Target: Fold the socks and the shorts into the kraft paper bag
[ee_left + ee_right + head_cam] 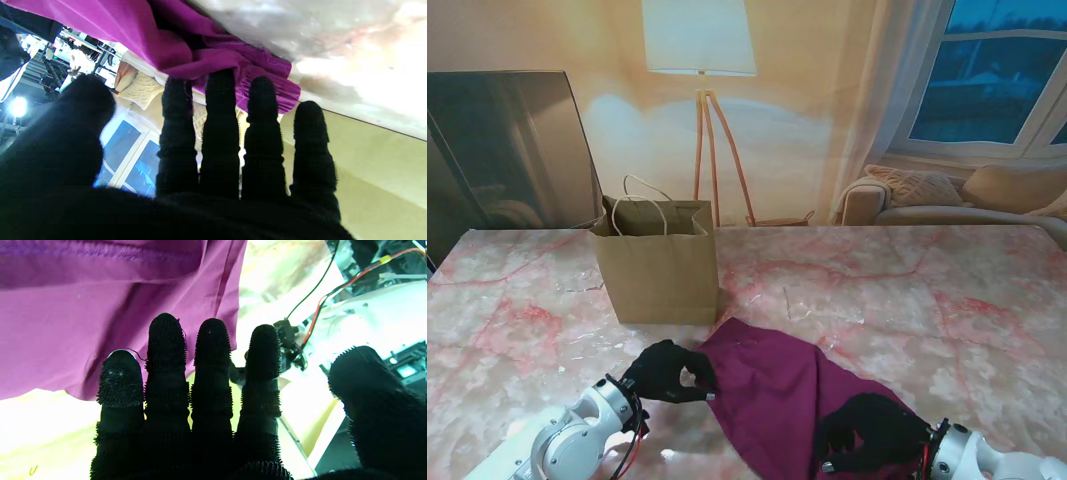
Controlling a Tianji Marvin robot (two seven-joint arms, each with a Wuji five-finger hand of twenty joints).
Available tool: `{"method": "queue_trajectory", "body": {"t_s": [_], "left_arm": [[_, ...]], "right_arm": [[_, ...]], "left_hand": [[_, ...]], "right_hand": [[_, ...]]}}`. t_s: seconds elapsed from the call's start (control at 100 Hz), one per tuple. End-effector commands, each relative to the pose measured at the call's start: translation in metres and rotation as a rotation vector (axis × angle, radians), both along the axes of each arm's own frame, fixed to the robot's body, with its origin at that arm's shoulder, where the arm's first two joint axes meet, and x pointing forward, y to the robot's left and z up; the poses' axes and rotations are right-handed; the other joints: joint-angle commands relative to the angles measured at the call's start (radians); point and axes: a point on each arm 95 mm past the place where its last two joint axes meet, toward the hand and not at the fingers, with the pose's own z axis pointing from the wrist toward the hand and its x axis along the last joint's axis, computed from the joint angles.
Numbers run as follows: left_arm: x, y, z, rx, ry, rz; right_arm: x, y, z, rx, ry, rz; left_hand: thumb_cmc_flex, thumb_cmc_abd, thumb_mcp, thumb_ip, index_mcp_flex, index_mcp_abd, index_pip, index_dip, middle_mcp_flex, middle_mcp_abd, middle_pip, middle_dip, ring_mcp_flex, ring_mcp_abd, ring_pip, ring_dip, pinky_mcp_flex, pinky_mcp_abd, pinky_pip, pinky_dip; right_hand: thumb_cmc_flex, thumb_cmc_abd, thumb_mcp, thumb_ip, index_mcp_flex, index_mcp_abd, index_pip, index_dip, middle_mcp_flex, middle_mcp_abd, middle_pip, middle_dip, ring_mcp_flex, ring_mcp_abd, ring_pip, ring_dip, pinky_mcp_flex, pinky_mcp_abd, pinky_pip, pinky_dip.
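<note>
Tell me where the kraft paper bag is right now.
In the stand view the kraft paper bag stands upright and open on the marble table, left of centre, just beyond the far corner of the purple shorts.

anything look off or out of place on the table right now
Nothing is spilled or damaged. The purple shorts lie skewed and rumpled between both hands, and no socks are visible. The paper bag stands upright and open beyond them.

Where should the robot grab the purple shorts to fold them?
Probably by the edges. The shorts lie flat on the table, so only the rims can be pinched. The left hand suits the bunched left edge, coming in from the left. The right hand suits the edge nearer to me, coming from the right.
</note>
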Motion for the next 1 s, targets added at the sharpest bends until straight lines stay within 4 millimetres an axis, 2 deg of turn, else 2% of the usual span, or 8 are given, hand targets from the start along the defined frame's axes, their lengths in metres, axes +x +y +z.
{"method": "queue_trajectory", "body": {"t_s": [0.0,0.08,0.13,0.2,0.28,0.41,0.52,0.99], "left_arm": [[-0.003,0.001,0.004,-0.02,0.005,-0.003],[-0.004,0.002,0.007,-0.052,0.019,0.009],[-0.004,0.001,0.008,-0.071,0.029,0.02],[-0.003,0.0,0.008,-0.067,0.011,0.03],[-0.001,-0.004,0.008,-0.073,-0.031,0.039],[0.002,-0.015,0.007,-0.079,-0.046,0.023],[0.005,-0.023,0.002,-0.05,-0.03,-0.013],[-0.005,-0.05,-0.017,0.09,0.106,0.034]], "right_arm": [[-0.001,0.0,0.003,0.002,-0.008,-0.014],[0.0,-0.003,0.006,0.0,-0.028,-0.046],[0.001,-0.004,0.005,-0.003,-0.036,-0.081],[0.004,-0.006,0.002,-0.033,-0.063,-0.13],[0.008,-0.008,-0.004,-0.088,-0.067,-0.184],[0.012,-0.012,-0.018,-0.142,-0.013,-0.252],[0.015,-0.013,-0.032,-0.172,0.01,-0.296],[0.047,-0.019,-0.049,-0.353,0.025,-0.416]], "left_hand": [[-0.06,0.078,-0.102,0.015,0.023,0.01,-0.023,0.016,-0.021,0.038,0.008,-0.002,-0.029,0.025,-0.02,-0.001,-0.019,0.014,-0.012,0.027],[0.024,0.303,-0.4,0.093,0.037,0.043,-0.053,0.015,-0.037,0.067,0.001,-0.001,-0.057,0.047,-0.026,0.005,-0.064,0.02,-0.057,0.033],[0.055,0.334,-0.395,0.117,0.051,0.066,-0.085,-0.003,-0.054,0.082,-0.009,-0.005,-0.085,0.056,-0.035,0.004,-0.099,0.019,-0.083,0.032],[0.03,0.345,-0.236,0.15,0.05,0.082,-0.114,-0.022,-0.075,0.08,-0.017,-0.011,-0.094,0.045,-0.044,-0.009,-0.096,0.001,-0.102,0.043],[0.034,0.321,-0.086,0.152,0.026,0.095,-0.145,-0.04,-0.108,0.079,-0.029,-0.019,-0.121,0.037,-0.061,-0.023,-0.109,-0.011,-0.123,0.031],[0.103,0.264,0.051,0.121,-0.024,0.099,-0.22,-0.109,-0.197,0.051,-0.087,-0.079,-0.156,-0.011,-0.18,-0.137,-0.141,-0.062,-0.221,-0.031],[0.134,0.273,0.045,0.105,-0.002,0.099,-0.244,-0.121,-0.197,0.037,-0.093,-0.123,-0.147,-0.03,-0.21,-0.212,-0.13,-0.136,-0.252,-0.106],[0.098,0.411,-0.122,0.15,0.048,0.128,-0.235,-0.109,-0.151,0.072,-0.061,-0.126,-0.119,0.016,-0.131,-0.203,-0.113,-0.166,-0.182,-0.108]], "right_hand": [[-0.042,0.046,-0.067,0.044,-0.029,0.006,-0.022,0.023,-0.028,-0.002,-0.009,-0.012,-0.027,0.009,-0.03,-0.021,-0.024,0.004,-0.017,0.001],[-0.043,0.152,-0.203,0.091,-0.033,0.013,-0.03,0.035,-0.049,0.006,-0.048,-0.046,-0.035,0.011,-0.091,-0.063,-0.021,-0.003,-0.084,-0.035],[-0.039,0.161,-0.132,0.122,-0.021,0.024,-0.03,0.039,-0.047,0.019,-0.071,-0.076,-0.029,0.015,-0.122,-0.093,-0.009,-0.004,-0.112,-0.064],[-0.045,0.16,0.059,0.135,-0.017,0.033,-0.036,0.038,-0.041,0.025,-0.094,-0.12,-0.018,0.012,-0.156,-0.136,0.019,-0.01,-0.131,-0.113],[-0.012,0.127,0.204,0.089,-0.047,0.043,0.015,-0.084,-0.045,0.038,-0.125,-0.146,-0.016,0.014,-0.192,-0.187,0.038,-0.01,-0.147,-0.173],[0.02,0.136,0.247,0.09,-0.06,0.086,0.024,-0.133,-0.042,0.071,-0.156,-0.159,-0.013,0.037,-0.214,-0.226,0.059,0.014,-0.161,-0.211],[-0.013,0.173,0.206,0.117,-0.037,0.104,-0.002,-0.109,-0.024,0.089,-0.154,-0.159,-0.001,0.058,-0.192,-0.252,0.077,0.042,-0.131,-0.263],[-0.059,0.255,0.146,0.158,-0.013,0.121,-0.04,-0.053,-0.002,0.096,-0.174,-0.171,0.008,0.063,-0.186,-0.277,0.093,0.055,-0.1,-0.313]]}}
